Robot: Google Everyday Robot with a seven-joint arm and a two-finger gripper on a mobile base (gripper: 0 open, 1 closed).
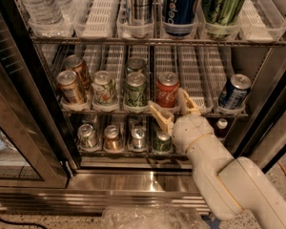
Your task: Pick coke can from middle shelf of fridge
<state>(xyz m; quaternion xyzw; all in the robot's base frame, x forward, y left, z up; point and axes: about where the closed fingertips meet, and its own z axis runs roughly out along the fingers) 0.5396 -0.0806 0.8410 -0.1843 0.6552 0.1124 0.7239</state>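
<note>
The coke can (167,89) is red with white script and a silver top. It stands upright on the middle shelf (200,80) of the fridge (133,175), right of centre. My gripper (174,109) is open just below and in front of the can. One finger (161,117) sits at the can's lower left and the other (188,101) at its lower right, so the can's base lies between them. The white arm (219,175) comes in from the lower right.
Green cans (135,88) and brown cans (70,86) stand left of the coke can, a blue can (234,90) to its right. The top shelf holds tall cans (181,6) and water bottles (35,4) in clear bins. More cans (112,137) fill the bottom rack. The glass door (14,137) stands open at left.
</note>
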